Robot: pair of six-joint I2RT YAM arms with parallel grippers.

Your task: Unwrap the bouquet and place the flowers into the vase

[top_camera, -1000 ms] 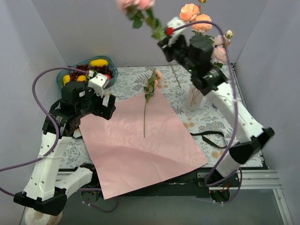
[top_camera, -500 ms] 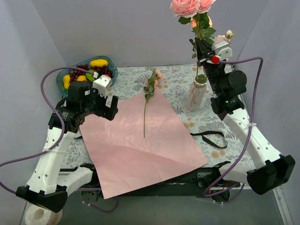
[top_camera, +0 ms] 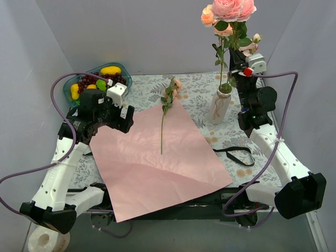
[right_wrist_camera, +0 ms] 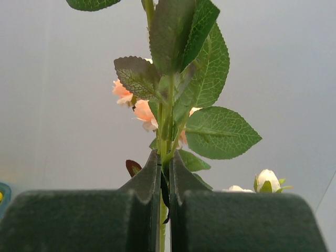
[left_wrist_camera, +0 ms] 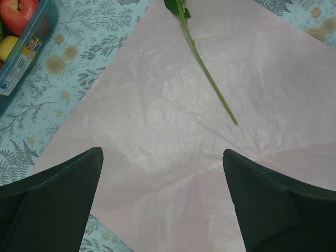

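Note:
My right gripper is shut on the green stem of a pink rose and holds it upright over the white vase. Peach flowers and pale buds stand in the vase; leaves hide whether the held stem's lower end is inside the neck. The lilac-pink wrapping paper lies flat, with one rose on it. My left gripper hangs open over the paper's left part, nothing between its jaws, short of that rose's stem. The black ribbon lies right of the paper.
A blue tray of fruit stands at the back left, and its corner shows in the left wrist view. A floral tablecloth covers the table. Grey walls enclose the back and both sides.
My right arm has swung the pink rose from tilted at the upper left to upright over the vase. The left arm has shifted slightly towards the paper, still open.

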